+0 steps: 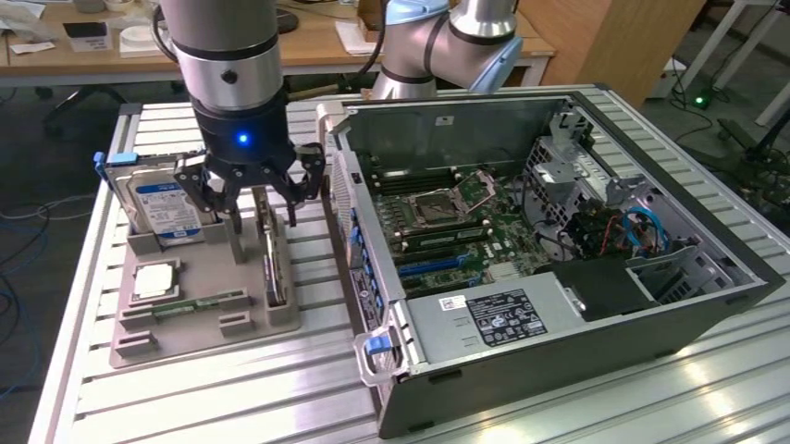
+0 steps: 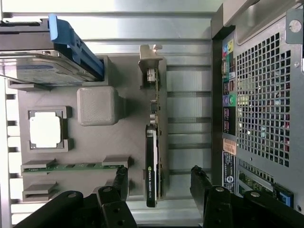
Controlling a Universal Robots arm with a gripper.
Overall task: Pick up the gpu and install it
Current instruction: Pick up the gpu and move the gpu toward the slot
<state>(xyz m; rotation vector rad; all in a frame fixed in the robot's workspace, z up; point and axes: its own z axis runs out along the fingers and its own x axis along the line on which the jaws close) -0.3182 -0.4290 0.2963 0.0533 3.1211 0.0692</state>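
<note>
The gpu (image 1: 273, 268) stands on edge in a slot of the grey holder tray (image 1: 247, 324), a thin dark card with its silver bracket end toward the back. In the wrist view the gpu (image 2: 151, 166) runs edge-on, with the bracket (image 2: 151, 66) at its far end. My gripper (image 1: 263, 208) hangs right over the card, open. Its fingertips (image 2: 119, 183) straddle the card, one on each side, with a gap to it on both. Between those fingers in the wrist view, my gripper (image 2: 159, 183) holds nothing.
The tray also carries a hard drive (image 1: 161, 205) with a blue-white label, a square processor chip (image 1: 154, 279) and a green memory stick (image 1: 198, 303). The open computer case (image 1: 543, 231) lies close on the exterior view's right, its rear panel (image 2: 266, 95) beside the tray.
</note>
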